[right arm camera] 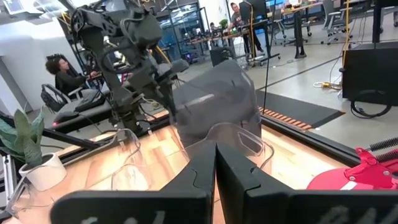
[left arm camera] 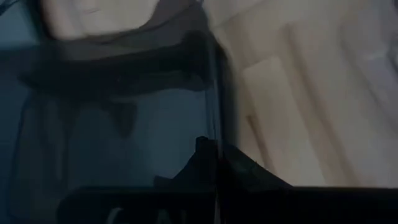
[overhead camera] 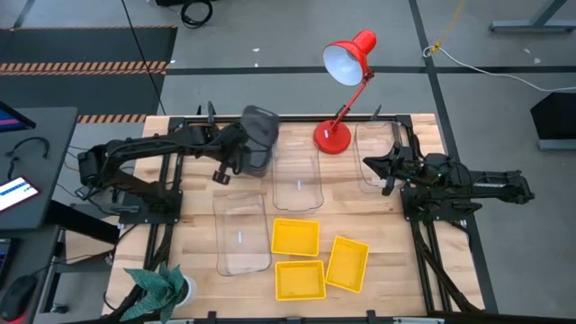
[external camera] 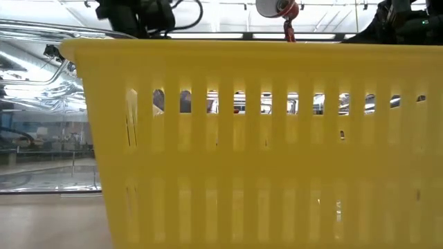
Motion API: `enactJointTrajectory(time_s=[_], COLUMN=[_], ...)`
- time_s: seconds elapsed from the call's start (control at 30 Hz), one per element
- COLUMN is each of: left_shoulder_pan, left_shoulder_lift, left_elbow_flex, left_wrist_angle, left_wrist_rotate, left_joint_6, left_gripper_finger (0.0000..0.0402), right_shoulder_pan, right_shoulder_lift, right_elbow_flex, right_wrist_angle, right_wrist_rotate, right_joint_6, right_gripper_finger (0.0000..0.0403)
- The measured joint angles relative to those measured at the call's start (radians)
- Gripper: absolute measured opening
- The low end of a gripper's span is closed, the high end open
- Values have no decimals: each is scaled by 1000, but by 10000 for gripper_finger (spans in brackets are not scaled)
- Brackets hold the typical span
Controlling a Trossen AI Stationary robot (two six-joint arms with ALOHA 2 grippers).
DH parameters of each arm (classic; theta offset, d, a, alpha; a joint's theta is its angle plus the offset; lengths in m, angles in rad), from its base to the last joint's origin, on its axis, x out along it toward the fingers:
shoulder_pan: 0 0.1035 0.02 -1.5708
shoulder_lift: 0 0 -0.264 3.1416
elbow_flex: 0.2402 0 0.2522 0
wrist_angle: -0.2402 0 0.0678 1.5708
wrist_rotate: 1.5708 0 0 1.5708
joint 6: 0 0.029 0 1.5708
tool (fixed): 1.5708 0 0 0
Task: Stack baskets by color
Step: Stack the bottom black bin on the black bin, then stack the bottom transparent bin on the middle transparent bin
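My left gripper [overhead camera: 243,148] is shut on a dark grey basket [overhead camera: 259,135] over the table's far left part; the right wrist view shows that basket [right arm camera: 211,106] tilted in the air. Three clear baskets lie flat on the table: near left [overhead camera: 243,234], middle [overhead camera: 297,184] and far right [overhead camera: 378,153]. Three yellow baskets lie near the front edge [overhead camera: 295,237], [overhead camera: 300,279], [overhead camera: 348,263]. One yellow basket [external camera: 242,138] fills the low view. My right gripper [right arm camera: 216,162] is shut and holds nothing, level at the table's right side. My left gripper has the grey basket's side wall at its rim [left arm camera: 214,118] between its two fingers, one finger [left arm camera: 193,165] on the inner side and one on the outer. The fingers slant down from above. The basket hangs tilted, clear of the table.
A red desk lamp stands with its base [overhead camera: 331,138] at the far edge, its shade [overhead camera: 346,58] beyond the table. A potted plant [overhead camera: 162,286] sits at the near left corner. Bare wood [overhead camera: 387,225] lies in front of my right arm. People sit in the room behind.
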Motion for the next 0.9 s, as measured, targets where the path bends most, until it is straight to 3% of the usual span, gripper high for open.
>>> enactJointTrajectory(time_s=[0.1, 0.3, 0.43, 0.63, 0.9], left_shoulder_pan=[-3, -5, -5, -5, -15], left_shoulder_lift=[0, 0, 6, 5, 4], left_elbow_flex=[-1, -1, -1, -10, 50], left_wrist_angle=[0, -1, 0, 8, -2], left_wrist_rotate=[30, 187, 209, 193, 136], left_joint_6=[-23, -116, -208, -323, -403], left_gripper_finger=[4, 4, 15, 70, 179], right_shoulder_pan=[0, 0, 0, 0, 0], right_shoulder_lift=[0, 0, 0, 0, 0], right_elbow_flex=[0, 0, 0, 0, 0], right_wrist_angle=[-7, -7, -7, -6, -11], right_wrist_rotate=[1, 1, 1, -7, -7], right_joint_6=[0, 0, 0, 0, 1], right_gripper_finger=[16, 16, 16, 16, 16])
